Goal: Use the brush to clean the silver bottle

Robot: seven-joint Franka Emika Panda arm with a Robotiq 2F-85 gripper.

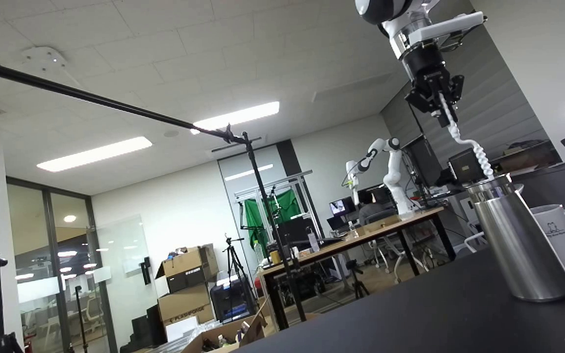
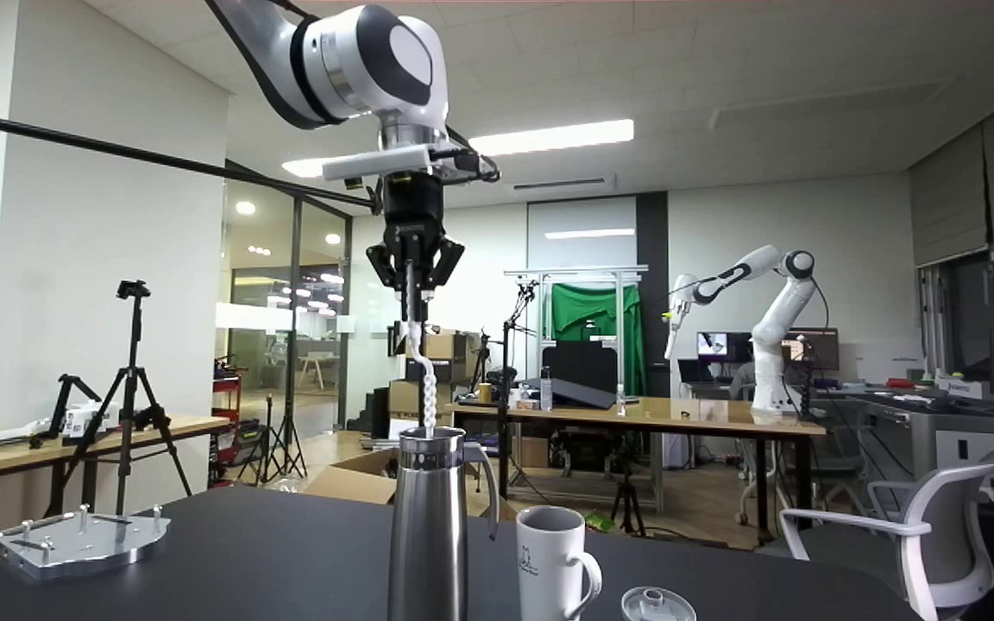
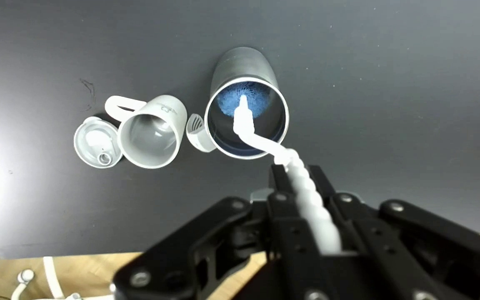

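Extending down into the silver bottle (image 1: pixel 523 245), the brush (image 3: pixel 283 156) was clamped by its white, twisted shaft (image 3: pixel 308 198) in the closed gripper (image 2: pixel 415 315), which was positioned above the bottle. The blue bristle head (image 3: pixel 258 99) was seen inside the bottle, which was stood upright on the black table (image 3: pixel 390 104). The white mug (image 3: pixel 177 112) was placed beside the bottle, on its handle side; the round lid (image 3: pixel 96 141) was located beyond the mug from the bottle.

In both exterior views: white robot arm (image 2: pixel 350 65) above black two-fingered hand (image 2: pixel 415 312) cut off by top edge; below hand, blue bristle head (image 3: pixel 261 98) of white twisted brush (image 3: pixel 281 154) hidden inside tall brushed-steel bottle (image 2: pixel 428 543). In wrist view: brush blurred nearest hand.
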